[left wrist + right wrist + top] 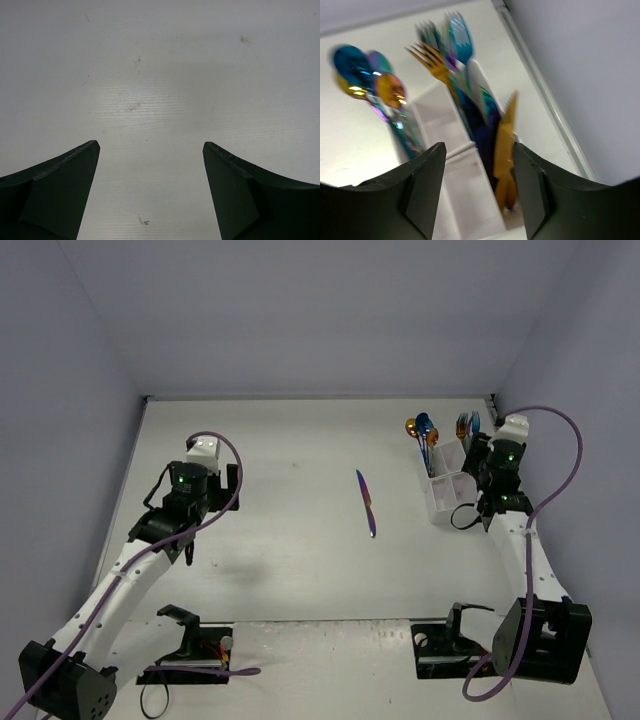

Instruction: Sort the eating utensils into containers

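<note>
R: right fingers point(425, 190) parted, gripping nothing; gold knife point(504, 145) stands in caddy point(437, 117) just below, between them | L: left fingers point(55, 190) wide open over tabletop point(160, 75) | loose knife point(366, 502) well apart from both | risk: skewed retreat snags gold knife, tips caddy

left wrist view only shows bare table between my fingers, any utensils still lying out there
observer: yes, one iridescent knife lies loose mid-table, off to the right of the left gripper.
operator: where's the caddy
observer: the white caddy stands far over on the right side.
operator: is the right arm busy there
observer: the right gripper hangs over it with its jaws apart, and a gold knife stands in the compartment below.
</note>
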